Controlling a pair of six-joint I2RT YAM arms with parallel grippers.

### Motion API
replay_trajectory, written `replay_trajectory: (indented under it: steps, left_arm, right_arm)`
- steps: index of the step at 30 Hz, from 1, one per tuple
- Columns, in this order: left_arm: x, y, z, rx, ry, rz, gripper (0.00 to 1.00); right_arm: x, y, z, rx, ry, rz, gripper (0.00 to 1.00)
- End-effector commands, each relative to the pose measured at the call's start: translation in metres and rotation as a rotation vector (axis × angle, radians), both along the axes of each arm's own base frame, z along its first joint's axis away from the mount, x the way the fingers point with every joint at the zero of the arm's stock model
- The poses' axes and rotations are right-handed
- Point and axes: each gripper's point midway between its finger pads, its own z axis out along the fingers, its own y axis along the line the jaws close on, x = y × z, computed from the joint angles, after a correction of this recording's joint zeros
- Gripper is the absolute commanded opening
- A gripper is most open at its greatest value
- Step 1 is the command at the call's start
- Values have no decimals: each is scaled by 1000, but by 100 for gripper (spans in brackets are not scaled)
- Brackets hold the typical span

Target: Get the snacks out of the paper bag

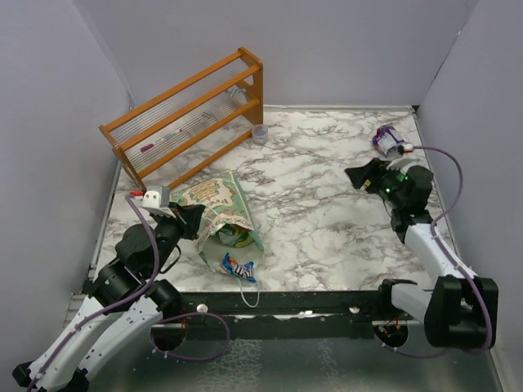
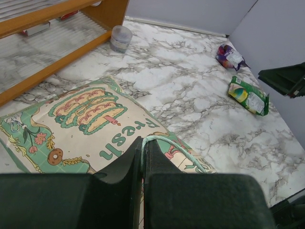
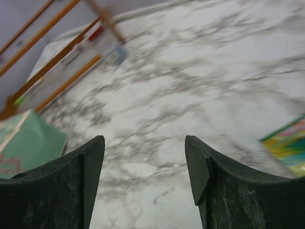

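The left arm [image 1: 122, 282] and the right arm [image 1: 433, 245] are sharing one build. Both are wearing white link shells marked with rows of small dark dots, joined by chunky black joint housings. A thin left purple cable [image 1: 155, 255] is looping along the left arm, and a matching right purple cable [image 1: 459, 173] is arching beside the right one. A small white block [image 1: 153, 197] with a red mark is sitting on the left wrist. A green light [image 1: 398, 176] is glowing on the right wrist. The left end effector [image 2: 142, 143] and the right end effector [image 3: 145, 143] are showing thick, matte black, wedge-like fingers [image 3: 224, 191], the right pair looking grainy and scuffed.
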Motion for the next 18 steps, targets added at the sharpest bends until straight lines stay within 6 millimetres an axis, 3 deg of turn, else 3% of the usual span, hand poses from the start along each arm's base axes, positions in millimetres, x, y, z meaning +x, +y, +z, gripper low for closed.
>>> replay_trajectory:
  steps: [1, 3, 9, 13, 18]
  left_arm:
    - [3, -4, -2, 9, 3, -8, 0]
    - [4, -5, -4, 16, 12, -8, 0]
    - [7, -3, -9, 32, 38, 13, 0]
    - [8, 1, -10, 33, 39, 35, 0]
    - [8, 2, -10, 32, 41, 41, 0]
  right_arm:
    - [-73, 119, -9, -38, -9, 517, 69]
    - [-107, 149, -7, -79, -48, 640, 68]
    - [-202, 205, 4, -87, -163, 952, 69]
    - [-247, 231, -2, -145, -230, 1047, 69]
    - [-291, 277, -25, -284, -257, 1163, 69]
